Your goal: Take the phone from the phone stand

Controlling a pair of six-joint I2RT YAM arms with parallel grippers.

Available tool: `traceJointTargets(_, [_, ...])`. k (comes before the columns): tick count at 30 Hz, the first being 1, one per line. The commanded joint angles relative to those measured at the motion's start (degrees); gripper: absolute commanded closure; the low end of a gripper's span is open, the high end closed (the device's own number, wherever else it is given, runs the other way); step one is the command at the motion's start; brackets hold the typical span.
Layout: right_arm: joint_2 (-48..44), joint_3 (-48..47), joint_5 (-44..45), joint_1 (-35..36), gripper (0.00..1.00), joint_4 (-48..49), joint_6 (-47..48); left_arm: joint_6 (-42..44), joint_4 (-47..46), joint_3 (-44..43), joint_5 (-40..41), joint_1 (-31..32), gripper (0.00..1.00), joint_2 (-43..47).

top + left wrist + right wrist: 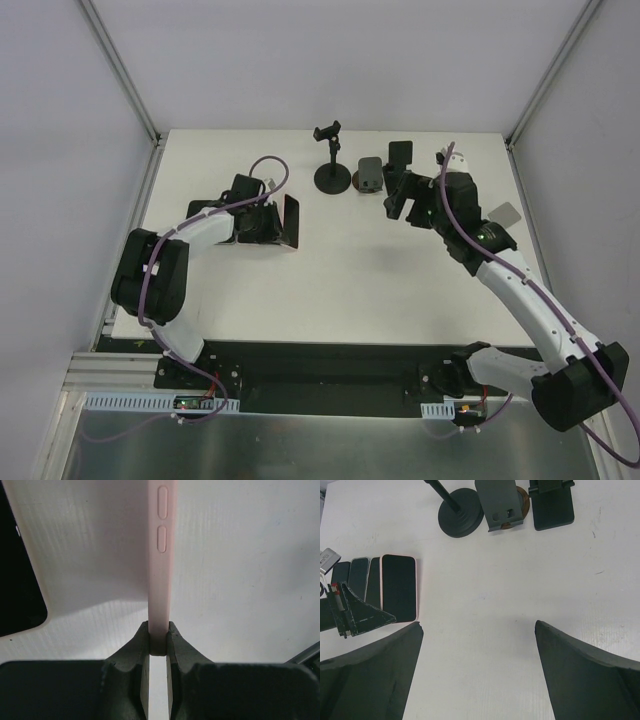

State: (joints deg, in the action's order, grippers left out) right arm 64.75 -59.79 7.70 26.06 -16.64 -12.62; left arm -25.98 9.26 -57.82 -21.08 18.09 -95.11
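White table (240, 580), loads of bare room ahead; my left claw (159, 641) is clamped on the pink phone (159, 580) by its near end, right claw (479, 626) gaping.

phone (160, 570) top cropped, stand pole (440, 491) cut off

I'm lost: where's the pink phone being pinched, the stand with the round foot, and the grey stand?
pink phone (159, 570): left wrist view, side edge below the buttons.
round-footed stand (332, 181): top view, its round base.
grey stand (497, 500): right wrist view, its flat face.
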Motion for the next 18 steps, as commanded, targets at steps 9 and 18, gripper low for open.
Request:
traceJointTargets(9, [-3.93, 2.4, -0.5, -1.98, 0.04, 0.65, -0.91, 0.93, -2.14, -2.82, -1.24, -2.97, 0.87, -3.76])
traceJointTargets(18, [-3.14, 2.4, -1.73, -2.77, 0.04, 0.65, -1.18, 1.81, -1.0, -3.78, 0.16, -3.85, 0.62, -4.91])
